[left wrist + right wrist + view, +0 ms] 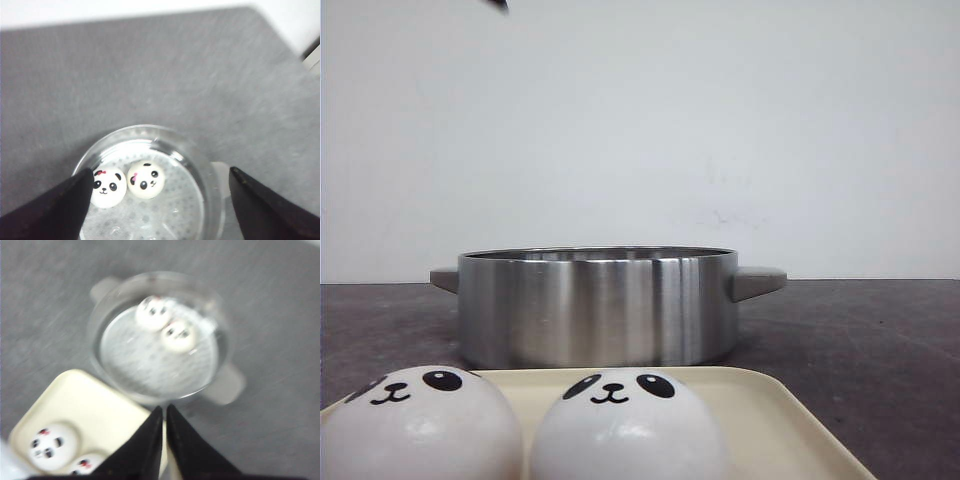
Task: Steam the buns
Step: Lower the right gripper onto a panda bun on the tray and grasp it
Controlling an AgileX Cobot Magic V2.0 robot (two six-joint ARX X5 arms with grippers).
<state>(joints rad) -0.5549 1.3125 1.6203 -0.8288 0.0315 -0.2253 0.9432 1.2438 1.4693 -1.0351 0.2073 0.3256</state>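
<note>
Front view puts two buns (420, 425) nearest us on a cream tray (790, 420), the steel pot (597, 305) behind. Two more buns (146, 180) lie inside it. Our left gripper (160, 210) is spread; our right gripper (165, 440) is pressed together, empty.

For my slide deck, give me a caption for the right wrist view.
Two panda buns sit in the steamer pot, two more wait on the cream tray, right gripper shut above.

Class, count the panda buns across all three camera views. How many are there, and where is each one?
4. Two buns sit side by side inside the steel pot. Two more rest on the cream tray in front of it. None seems hidden.
</note>
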